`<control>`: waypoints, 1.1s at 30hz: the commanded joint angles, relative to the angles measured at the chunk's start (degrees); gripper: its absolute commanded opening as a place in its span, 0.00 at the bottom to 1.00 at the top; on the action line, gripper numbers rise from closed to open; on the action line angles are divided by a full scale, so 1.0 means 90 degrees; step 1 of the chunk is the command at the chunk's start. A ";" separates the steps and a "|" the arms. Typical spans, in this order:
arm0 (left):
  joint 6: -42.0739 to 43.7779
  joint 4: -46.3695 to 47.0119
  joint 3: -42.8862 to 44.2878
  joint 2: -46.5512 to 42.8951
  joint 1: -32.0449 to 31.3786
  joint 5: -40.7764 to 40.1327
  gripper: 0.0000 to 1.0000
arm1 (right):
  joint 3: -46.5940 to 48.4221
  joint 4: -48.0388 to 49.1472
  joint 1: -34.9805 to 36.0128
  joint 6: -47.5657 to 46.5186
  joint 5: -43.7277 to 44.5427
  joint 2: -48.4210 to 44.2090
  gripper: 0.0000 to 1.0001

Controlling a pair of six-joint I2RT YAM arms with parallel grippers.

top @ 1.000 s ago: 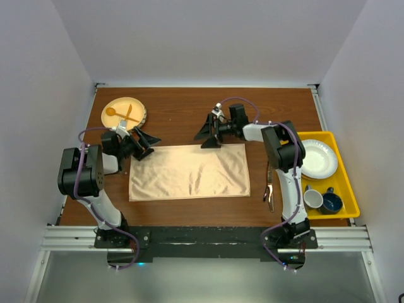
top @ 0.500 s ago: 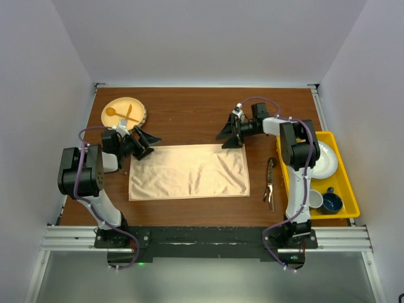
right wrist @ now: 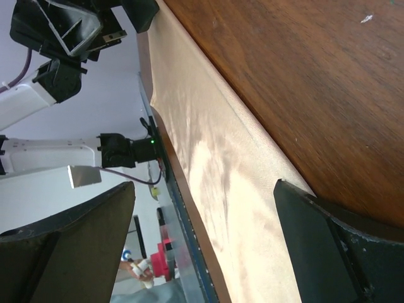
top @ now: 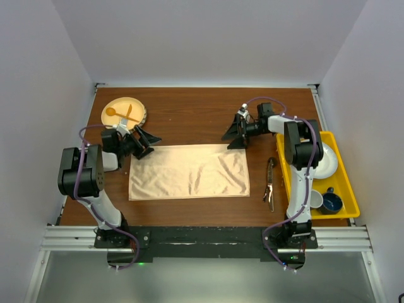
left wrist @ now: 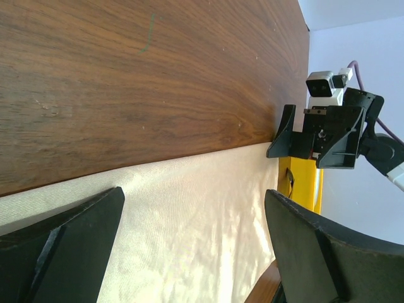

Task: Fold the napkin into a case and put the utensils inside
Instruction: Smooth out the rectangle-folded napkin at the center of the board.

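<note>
Centre frame: shiny peach-orange satin napkin (top: 189, 172) flat, no case yet — my left claw (top: 149, 144) and right claw (top: 233, 139) fully spread, empty, at its upper corners; dark metal utensils (top: 269, 183) lie outside, lower right

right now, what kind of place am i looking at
Probably a lab test cell staged as a dining table: white walls box in a wooden tabletop, robot arms sit on a metal rail, and a peach napkin lies near a yellow crockery tray.
</note>
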 commanded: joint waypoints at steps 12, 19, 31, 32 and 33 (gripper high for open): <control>-0.0145 -0.0122 0.1179 -0.1044 -0.1813 -0.0715 1.00 | -0.0037 0.0191 0.0596 0.0749 0.1544 -0.1486 0.96; -0.1356 0.1090 0.1599 0.0283 -0.3034 -0.1361 1.00 | 0.0285 -0.0788 0.0586 0.0212 0.2659 -0.1007 0.83; -0.2334 0.2184 0.2058 0.1876 -0.3661 -0.1762 1.00 | 0.0226 -0.1003 0.0586 -0.0023 0.3694 -0.0617 0.74; -0.2343 0.2185 0.2077 0.1935 -0.3661 -0.1782 1.00 | 0.0217 -0.1061 0.0586 -0.0023 0.3753 -0.0578 0.74; -0.2372 0.2165 0.2097 0.1965 -0.3651 -0.1840 1.00 | 0.0207 -0.1081 0.0586 -0.0004 0.3831 -0.0568 0.74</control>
